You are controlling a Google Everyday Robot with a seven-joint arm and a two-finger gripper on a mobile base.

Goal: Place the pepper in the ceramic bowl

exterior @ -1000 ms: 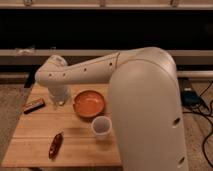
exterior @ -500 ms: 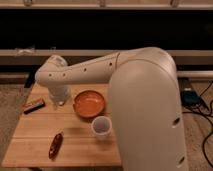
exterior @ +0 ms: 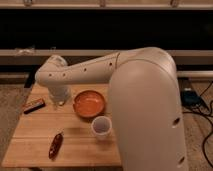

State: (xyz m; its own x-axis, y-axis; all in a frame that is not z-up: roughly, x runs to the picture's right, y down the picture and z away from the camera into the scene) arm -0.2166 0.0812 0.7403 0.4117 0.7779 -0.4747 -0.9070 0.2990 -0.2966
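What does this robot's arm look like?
The arm wears smooth, rounded, cream-white shells: a bulky near segment tapering to a slimmer link dotted with small dark holes. The gripper, pale too, hangs over the table, beside the ceramic bowl.

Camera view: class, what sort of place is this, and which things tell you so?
Probably an indoor robot test area: a small wooden table holds an orange bowl, white cup and pepper, cables lie on the floor, and the arm's tool hangs over the table beside the bowl.

Elevated view past arm (exterior: 90, 72) to pincer (exterior: 60, 101) over table (exterior: 30, 145).
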